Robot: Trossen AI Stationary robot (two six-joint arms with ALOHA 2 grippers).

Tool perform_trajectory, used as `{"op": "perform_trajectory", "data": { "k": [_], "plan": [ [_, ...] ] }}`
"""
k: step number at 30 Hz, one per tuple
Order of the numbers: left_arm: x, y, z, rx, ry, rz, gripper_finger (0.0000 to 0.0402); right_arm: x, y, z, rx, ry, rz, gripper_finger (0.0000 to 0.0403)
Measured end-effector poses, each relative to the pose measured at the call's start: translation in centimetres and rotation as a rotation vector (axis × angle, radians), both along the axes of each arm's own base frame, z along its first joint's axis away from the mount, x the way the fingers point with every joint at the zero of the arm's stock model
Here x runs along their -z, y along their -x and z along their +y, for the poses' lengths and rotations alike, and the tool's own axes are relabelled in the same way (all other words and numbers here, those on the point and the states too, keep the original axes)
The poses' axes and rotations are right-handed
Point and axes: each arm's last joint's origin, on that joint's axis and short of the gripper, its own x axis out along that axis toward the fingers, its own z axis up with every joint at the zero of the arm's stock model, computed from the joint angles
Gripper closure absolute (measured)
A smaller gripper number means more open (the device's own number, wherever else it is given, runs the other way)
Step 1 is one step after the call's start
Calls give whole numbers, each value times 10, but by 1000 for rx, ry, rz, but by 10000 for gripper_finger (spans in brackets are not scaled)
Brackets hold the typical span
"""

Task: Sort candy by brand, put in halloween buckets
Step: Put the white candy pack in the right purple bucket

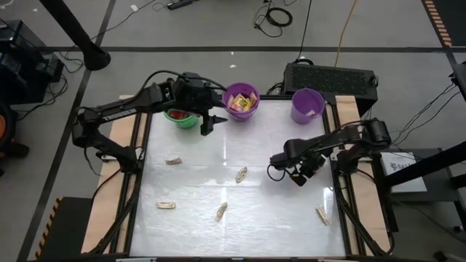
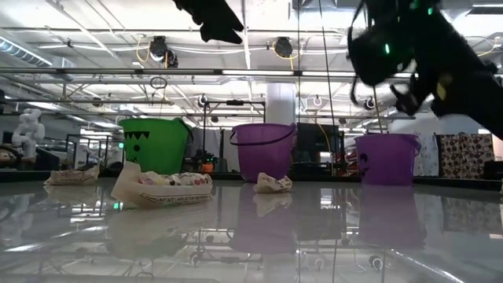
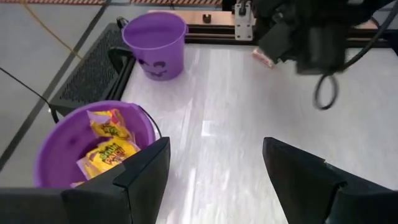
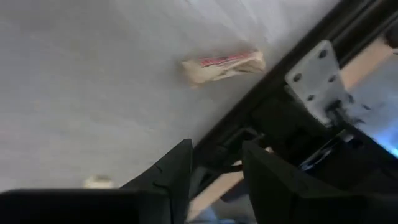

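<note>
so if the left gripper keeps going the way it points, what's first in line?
Probably bare table. The left gripper, open, points between the yellow-candy bucket and the right arm; the far bucket sits off-line. Depth unclear.

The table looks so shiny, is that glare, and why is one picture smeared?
High view: a pale streak of glare crosses the table. Low view: the top mirrors the purple bucket and ceiling lights. Right wrist view: the tan candy looks streaked and soft.
</note>
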Motion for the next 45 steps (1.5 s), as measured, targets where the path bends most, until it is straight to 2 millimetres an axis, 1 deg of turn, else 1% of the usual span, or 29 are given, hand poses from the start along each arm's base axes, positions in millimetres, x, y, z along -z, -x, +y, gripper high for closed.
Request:
{"op": "perform_trajectory", "data": {
  "k": [3, 7, 9, 16, 21, 25, 27, 31, 36, 37, 39, 42, 45],
  "plan": [
    [0, -1, -1, -2, 9, -1, 139, 18, 5, -5, -10, -14, 62, 271],
    [-1, 0, -1, -16, 26, -9, 139, 42, 6, -8, -24, -51, 5, 271],
    [-1, 0, -1, -25, 37, -10, 139, 49, 7, -9, -20, -83, -11, 271],
    [0, 1, -1, -36, 55, 8, 139, 57, 15, -14, 5, -61, 22, 271],
    [1, 2, -1, -48, 73, 16, 139, 66, 17, -14, -3, -87, -26, 271],
    [2, 2, -1, -53, 79, 21, 139, 67, 17, -15, -5, -57, -19, 273],
    [2, 2, -1, -53, 79, 21, 139, 66, 18, -15, -5, -33, -8, 281],
    [2, 2, -1, -53, 79, 21, 139, 67, 17, -15, -9, -35, -22, 319],
    [2, 2, -1, -54, 79, 21, 139, 67, 16, -15, -26, -55, -37, 387],
    [2, 2, -1, -54, 79, 21, 139, 68, 16, -15, -32, -61, -39, 394],
    [2, 2, -1, -54, 79, 21, 139, 67, 17, -15, -38, -66, -29, 397],
    [2, 2, -1, -54, 78, 20, 139, 57, 15, -15, -45, -68, 15, 401],
    [2, 2, -1, -54, 78, 20, 139, 39, 7, -16, -65, -52, 13, 402]
  ]
}}
